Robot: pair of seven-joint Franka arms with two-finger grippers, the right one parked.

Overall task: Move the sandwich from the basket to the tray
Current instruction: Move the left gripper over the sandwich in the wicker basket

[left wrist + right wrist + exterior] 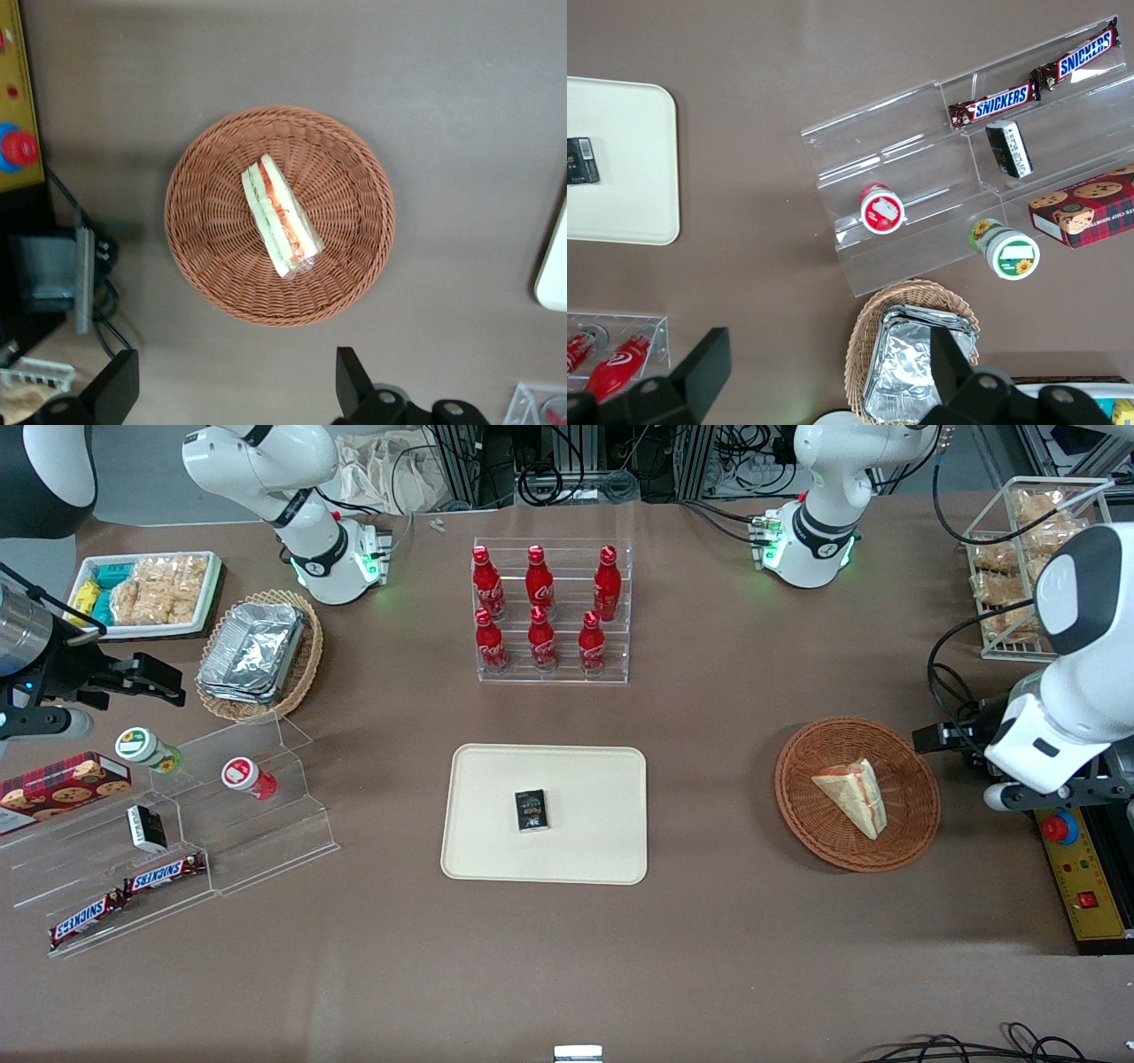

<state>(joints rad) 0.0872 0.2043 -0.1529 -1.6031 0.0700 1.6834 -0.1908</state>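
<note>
Tray: flat cream rectangle with rounded corners, mid-table, the largest task item. One small dark packet lies near its centre; the rest of its surface is bare. Well apart from the basket, toward the parked arm's end of the table from it.

Basket: round, shallow, reddish-brown wicker, toward the working arm's end of the table. Holds the sandwich only.

Gripper: the left arm's, raised above the table just beside the basket rim, not over the sandwich. Fingers spread wide with nothing between them.

Sandwich: wrapped triangular wedge lying inside the basket, roughly central, untouched. In the wrist view its red and green filling edge faces up.

Governing relation: in the wrist view the wedge's long axis runs on a diagonal, neither across nor along the line between the two fingers. Judged need: the gripper must travel in over the basket's centre and turn at the wrist so the fingers close across the wedge's narrow thickness, then descend.
</note>
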